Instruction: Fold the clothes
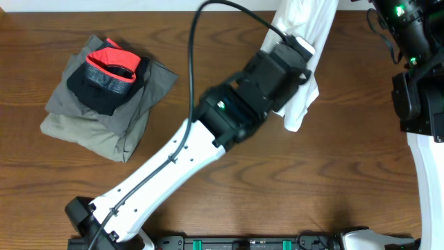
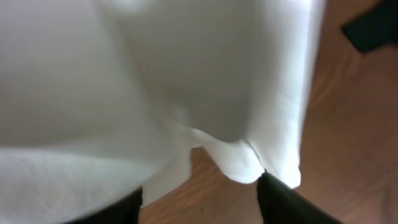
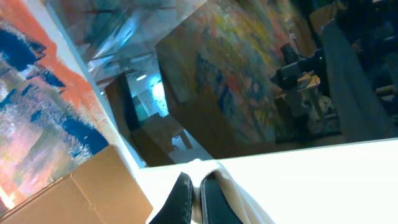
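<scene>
A white T-shirt point(image 1: 303, 76) hangs bunched from the top edge of the overhead view down to the wooden table point(image 1: 333, 173). My left gripper point(image 1: 297, 50) sits against its left side. In the left wrist view the white T-shirt point(image 2: 186, 81) fills the upper part, and its lower folds end just beyond my left gripper point(image 2: 201, 183). The black fingers point(image 2: 280, 202) stand apart with bare wood between them. My right gripper point(image 3: 196, 178) points upward and is shut on a fold of the white T-shirt point(image 3: 311, 186). In the overhead view both arms show.
A stack of folded clothes point(image 1: 104, 111), olive-grey with a black and red piece point(image 1: 109, 69) on top, lies at the table's left. A cardboard box point(image 3: 81, 193) shows in the right wrist view. The left arm point(image 1: 180, 160) crosses the table's middle diagonally.
</scene>
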You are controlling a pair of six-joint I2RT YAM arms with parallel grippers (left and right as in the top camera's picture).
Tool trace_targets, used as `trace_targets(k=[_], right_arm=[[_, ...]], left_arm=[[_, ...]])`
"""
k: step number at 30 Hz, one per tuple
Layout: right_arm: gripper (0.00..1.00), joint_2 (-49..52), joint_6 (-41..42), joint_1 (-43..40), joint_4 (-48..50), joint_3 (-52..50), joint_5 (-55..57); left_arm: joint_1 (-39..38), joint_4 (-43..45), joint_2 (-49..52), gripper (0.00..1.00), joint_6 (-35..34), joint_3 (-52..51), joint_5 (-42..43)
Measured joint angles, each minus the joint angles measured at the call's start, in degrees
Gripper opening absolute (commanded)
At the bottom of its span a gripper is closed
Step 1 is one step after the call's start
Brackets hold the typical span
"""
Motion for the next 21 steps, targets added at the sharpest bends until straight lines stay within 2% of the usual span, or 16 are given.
trace_targets(k=[3, 4, 5, 12, 16, 21], right_arm=[[0.02, 0.00, -0.13, 0.00, 0.00, 0.00, -1.07], [0.02, 0.00, -0.13, 0.00, 0.00, 0.00, -1.33], [0.01, -0.02, -0.13, 0.00, -0.02, 0.00, -1.57], [0.02, -0.83, -1.75, -0.20, -4.00, 0.02, -1.77], [0.02, -1.20, -4.83, -1.29, -10.75, 0.07, -0.55], [0.01, -1.20, -12.76, -3.10, -22.84, 0.11, 2.47]], left_arm=[[3.04, 0.85, 0.00, 0.19, 0.24, 0.00, 3.28], [3.89, 0.94, 0.00, 0.10, 0.39, -0.02, 4.31], [4.61, 0.90, 0.00, 0.06, 0.00, 0.00, 5.57], [7.41, -2.23, -0.70, 0.06, 0.55, -0.02, 8.98], [7.41, -4.61, -3.78, 0.06, 0.79, -0.13, 8.94], [7.56, -6.34, -12.87, 0.06, 2.25, -0.39, 6.97]])
